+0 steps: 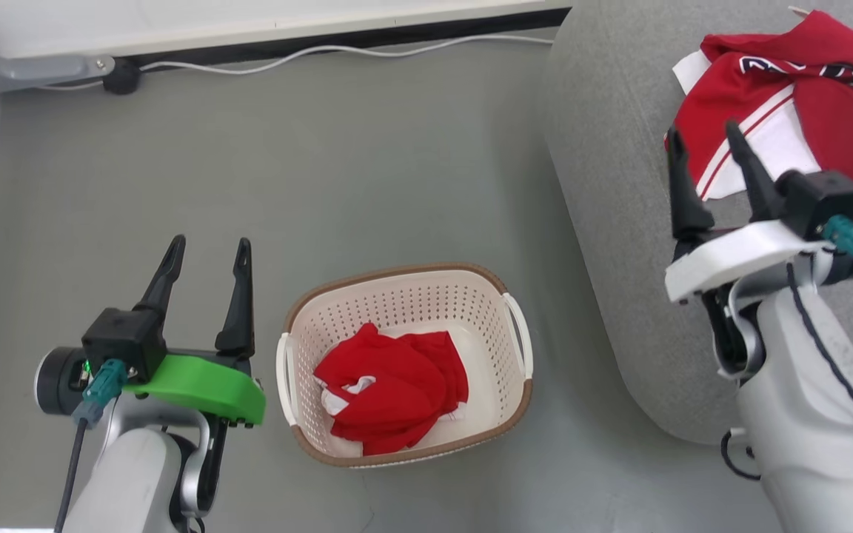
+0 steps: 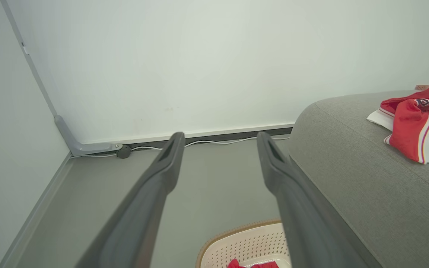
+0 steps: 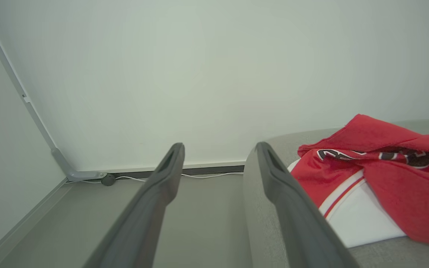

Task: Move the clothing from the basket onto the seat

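A crumpled red garment (image 1: 389, 389) lies in the cream basket (image 1: 300, 311) on the floor. A second red-and-white garment (image 1: 826, 111) with black lettering rests on the grey seat (image 1: 619, 185) at the right. My left gripper (image 1: 208, 252) hovers open just left of the basket, nothing between its fingers. My right gripper (image 1: 702, 142) stands open above the seat, its tips at the garment's near-left edge, holding nothing. The left wrist view shows the basket's rim (image 2: 233, 232) and the seat's garment (image 2: 419, 119). The garment (image 3: 378, 175) fills the right of the right wrist view.
Grey floor (image 1: 323, 170) surrounds the basket. A white cable (image 1: 338, 52) and a black plug (image 1: 121, 76) run along the base of the far wall. A grey corner bracket (image 1: 34, 70) sits at the far left. The seat's rounded edge (image 1: 582, 244) lies right of the basket.
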You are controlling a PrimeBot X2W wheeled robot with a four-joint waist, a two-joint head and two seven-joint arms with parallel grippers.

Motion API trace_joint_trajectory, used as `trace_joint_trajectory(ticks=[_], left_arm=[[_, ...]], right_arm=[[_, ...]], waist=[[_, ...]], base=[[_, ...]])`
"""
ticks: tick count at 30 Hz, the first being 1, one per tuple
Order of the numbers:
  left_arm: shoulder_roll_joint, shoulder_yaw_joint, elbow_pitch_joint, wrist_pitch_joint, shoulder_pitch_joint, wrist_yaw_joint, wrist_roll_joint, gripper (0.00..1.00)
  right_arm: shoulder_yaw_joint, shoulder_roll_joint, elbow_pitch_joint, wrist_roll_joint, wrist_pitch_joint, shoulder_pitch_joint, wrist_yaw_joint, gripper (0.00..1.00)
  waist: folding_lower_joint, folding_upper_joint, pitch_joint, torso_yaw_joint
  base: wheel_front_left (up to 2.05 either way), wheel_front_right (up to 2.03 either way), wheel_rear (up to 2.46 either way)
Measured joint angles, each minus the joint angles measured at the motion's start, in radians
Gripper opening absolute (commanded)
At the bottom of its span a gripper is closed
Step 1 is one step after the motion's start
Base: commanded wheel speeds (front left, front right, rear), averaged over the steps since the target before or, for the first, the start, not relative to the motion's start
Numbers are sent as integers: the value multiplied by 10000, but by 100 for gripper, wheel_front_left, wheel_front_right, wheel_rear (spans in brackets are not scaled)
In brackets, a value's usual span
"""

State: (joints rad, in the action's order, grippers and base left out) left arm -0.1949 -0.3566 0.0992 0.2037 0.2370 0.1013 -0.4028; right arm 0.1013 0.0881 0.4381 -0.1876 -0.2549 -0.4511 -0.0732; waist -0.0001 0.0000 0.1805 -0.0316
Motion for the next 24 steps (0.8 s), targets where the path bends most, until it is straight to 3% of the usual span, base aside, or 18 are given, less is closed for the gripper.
trace_joint_trajectory(ticks=[24], left_arm=[[61,527,-77,-50,-1348,148,-59,100]], right_arm=[[706,-249,-717,35,2,2015,40,100]], waist=[[0,0,-926,172]], base=[[0,0,0]])
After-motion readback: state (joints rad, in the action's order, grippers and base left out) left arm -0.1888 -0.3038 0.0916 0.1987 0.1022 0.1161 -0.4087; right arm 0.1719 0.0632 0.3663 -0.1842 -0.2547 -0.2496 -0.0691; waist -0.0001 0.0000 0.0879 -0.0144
